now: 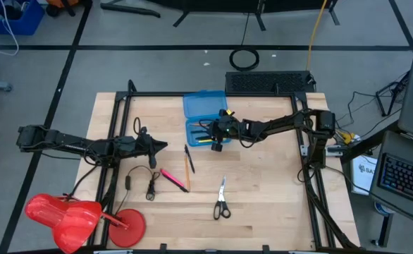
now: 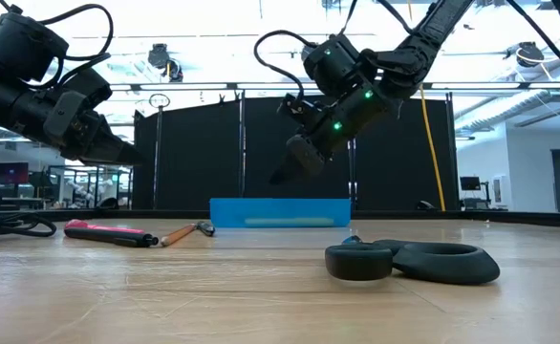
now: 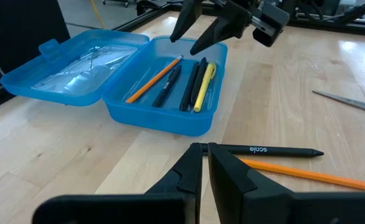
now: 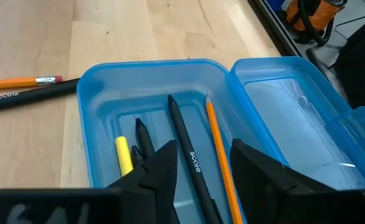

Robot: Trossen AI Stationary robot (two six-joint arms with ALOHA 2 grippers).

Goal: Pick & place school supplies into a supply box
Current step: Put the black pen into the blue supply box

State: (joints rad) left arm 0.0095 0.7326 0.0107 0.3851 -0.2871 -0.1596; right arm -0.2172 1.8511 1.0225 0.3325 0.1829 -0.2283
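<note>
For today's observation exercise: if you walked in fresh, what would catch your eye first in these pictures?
Probably the bright blue supply box, lid open at the table's far middle, with pens and a pencil already inside. The right gripper hangs open just above it. Nearer the front lie the scissors, a pink pen and more pens, with the left gripper shut beside them.

Right pincer (image 1: 218,140) hovers with fingers spread, apparently empty; left pincer (image 1: 161,147) waits, fingers together.
</note>
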